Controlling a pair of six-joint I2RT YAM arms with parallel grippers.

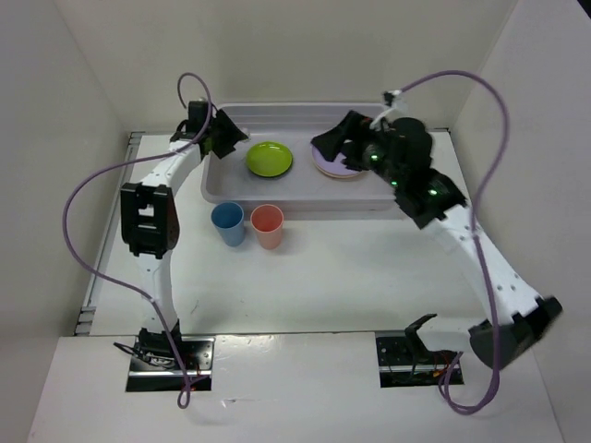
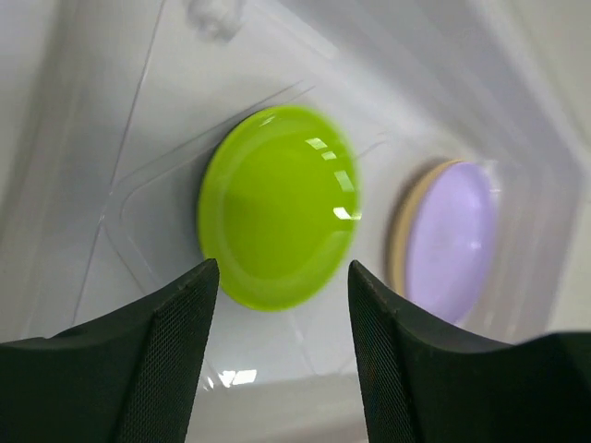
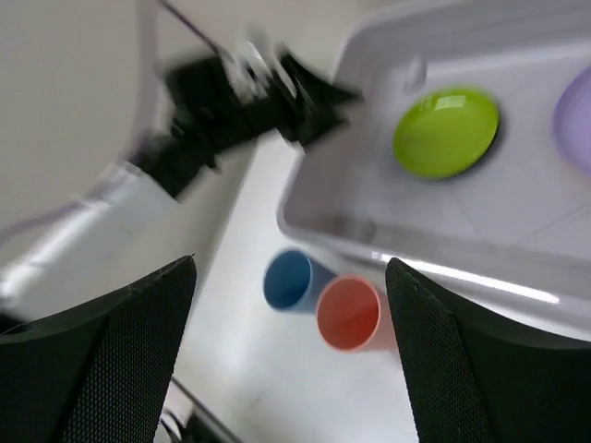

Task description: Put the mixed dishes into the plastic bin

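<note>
Your left gripper (image 2: 282, 272) spread, empty, above green plate (image 1: 269, 159) in bin (image 1: 305, 197). Your right gripper (image 3: 291, 266) spread, empty, over bin's right end. Lavender plate (image 2: 452, 240) in bin atop beige plate (image 2: 399, 235). Blue cup (image 1: 228, 223), pink cup (image 1: 268, 226) side by side on table (image 1: 323, 277), just outside bin.

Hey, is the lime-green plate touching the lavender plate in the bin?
Apart. The left wrist view shows a strip of bare bin floor between the lime-green plate and the lavender plate; the top view shows the same gap.

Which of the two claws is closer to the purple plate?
Right. The right gripper hangs over the lavender plate in the plastic bin; the left gripper is at the bin's left end, beyond the lime-green plate.
</note>
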